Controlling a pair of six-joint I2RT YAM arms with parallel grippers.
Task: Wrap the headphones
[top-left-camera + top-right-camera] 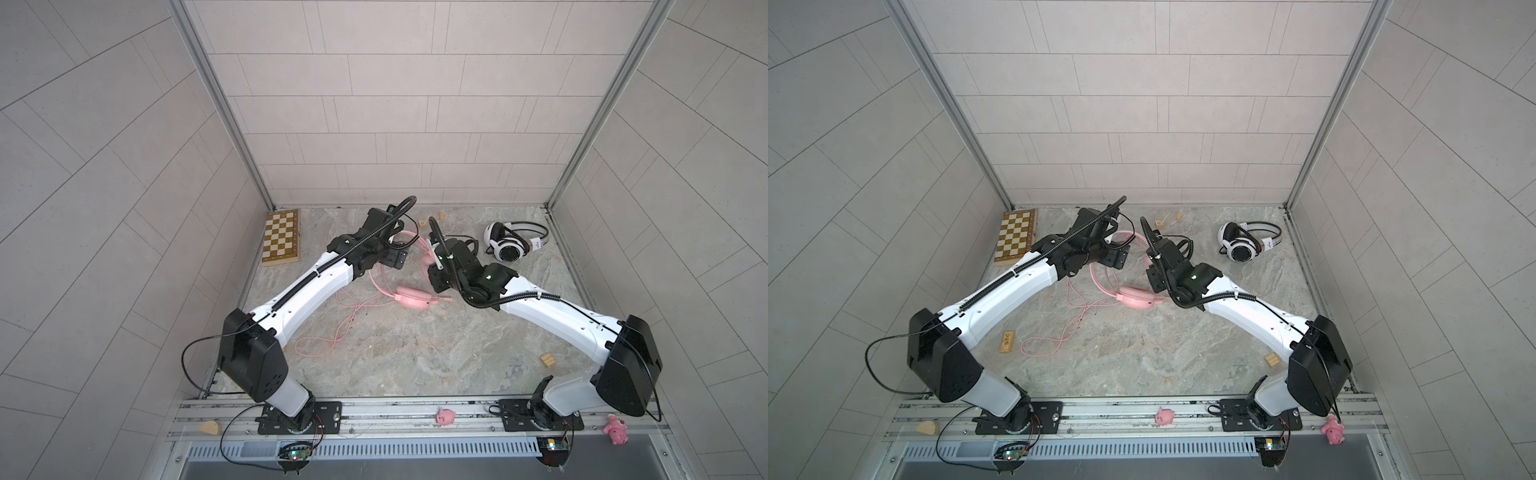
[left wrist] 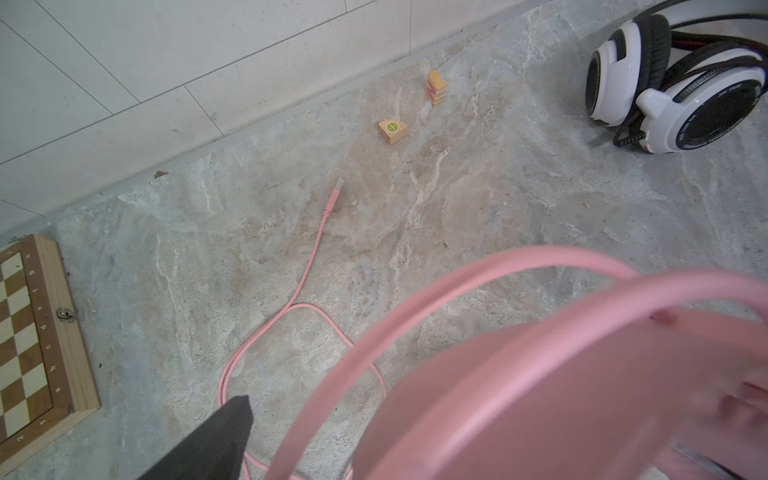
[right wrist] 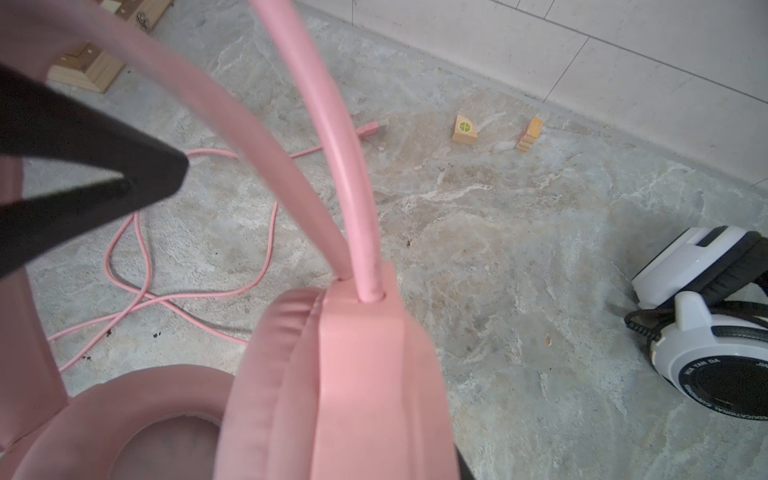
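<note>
pink headphones [image 1: 409, 299] mid-worktop [image 1: 415, 365] — right gripper [image 1: 434, 255] clamps the raised ear cup [image 3: 353, 374], likely steadying for winding; left gripper [image 1: 399, 241] gapes empty by the headband [image 2: 457, 282] — pink cable [image 1: 328, 332] lies loose.

You have two sets of headphones to count: pink headphones [image 1: 411, 298] and white headphones [image 1: 509, 245]. There is one chessboard [image 1: 281, 239]. The tabletop [image 1: 1142, 365] carries four wooden blocks: a block [image 1: 1158, 224] and a block [image 1: 1178, 216] at the back, a block [image 1: 1272, 360] on the right and a block [image 1: 1008, 343] on the left. On the rail [image 1: 395, 405] you have one wedge [image 1: 210, 427] and two toy pigs, a pig [image 1: 445, 417] and a pig [image 1: 616, 430].
</note>
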